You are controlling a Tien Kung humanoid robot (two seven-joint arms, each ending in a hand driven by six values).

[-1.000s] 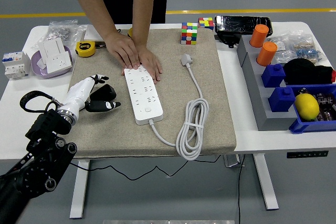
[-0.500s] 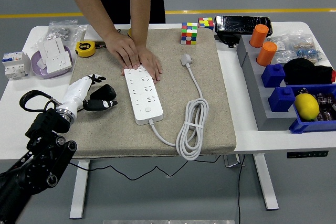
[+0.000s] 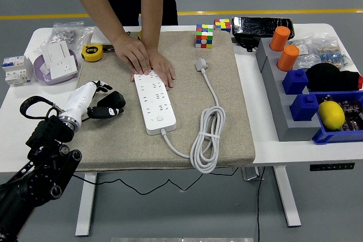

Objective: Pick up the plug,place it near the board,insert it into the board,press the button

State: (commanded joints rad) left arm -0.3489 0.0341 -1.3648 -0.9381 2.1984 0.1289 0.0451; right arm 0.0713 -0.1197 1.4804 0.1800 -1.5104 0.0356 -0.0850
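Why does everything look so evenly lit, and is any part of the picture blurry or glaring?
Head view: soft overhead light, so only faint shadows beneath the white power strip and coiled cable; no strong glare on the table; the left hand and the person's hands look sharp, with no motion blur.

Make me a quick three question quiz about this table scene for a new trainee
1. True or false: the plug is already inserted in the power strip.
2. Who is holding the strip down? A) the left hand B) a person's hands C) nobody
3. Fill in: the coiled cable lies to the strip's ____.

Key: 1 false; 2 B; 3 right.
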